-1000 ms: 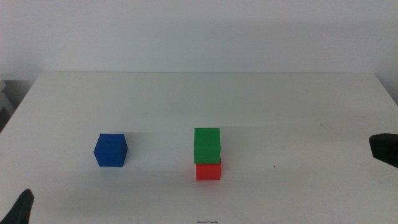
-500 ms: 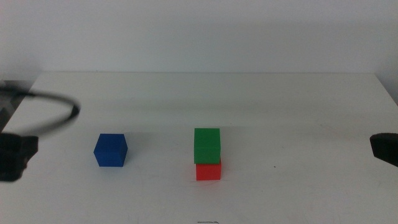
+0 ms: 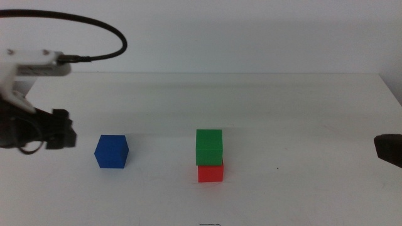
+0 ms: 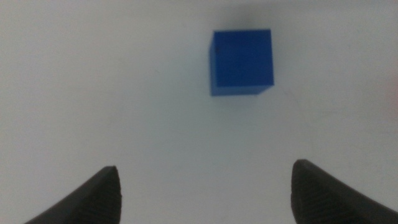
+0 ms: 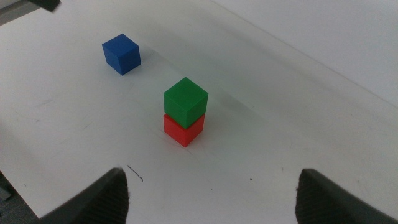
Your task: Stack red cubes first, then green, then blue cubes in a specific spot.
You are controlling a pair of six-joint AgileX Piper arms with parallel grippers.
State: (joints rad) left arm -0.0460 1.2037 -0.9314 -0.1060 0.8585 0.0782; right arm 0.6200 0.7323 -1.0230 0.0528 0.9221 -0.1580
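Observation:
A green cube (image 3: 209,147) rests on a red cube (image 3: 210,172) near the table's middle; both show in the right wrist view too, green cube (image 5: 185,101) over red cube (image 5: 184,130). The blue cube (image 3: 112,151) sits alone on the white tabletop to their left, also blue cube (image 4: 242,61) and blue cube (image 5: 122,53). My left gripper (image 3: 66,137) hovers just left of the blue cube, open, nothing between its jaws (image 4: 204,190). My right gripper (image 3: 388,150) waits at the right edge, open (image 5: 211,190).
The white table (image 3: 282,113) ends at a far edge against a white wall. A black cable (image 3: 94,28) arcs over the left arm. A small dark mark (image 5: 134,173) lies on the tabletop near the front edge.
The left arm has moved from the bottom-left corner and swung in toward the blue cube. The cubes and the right gripper have not moved.

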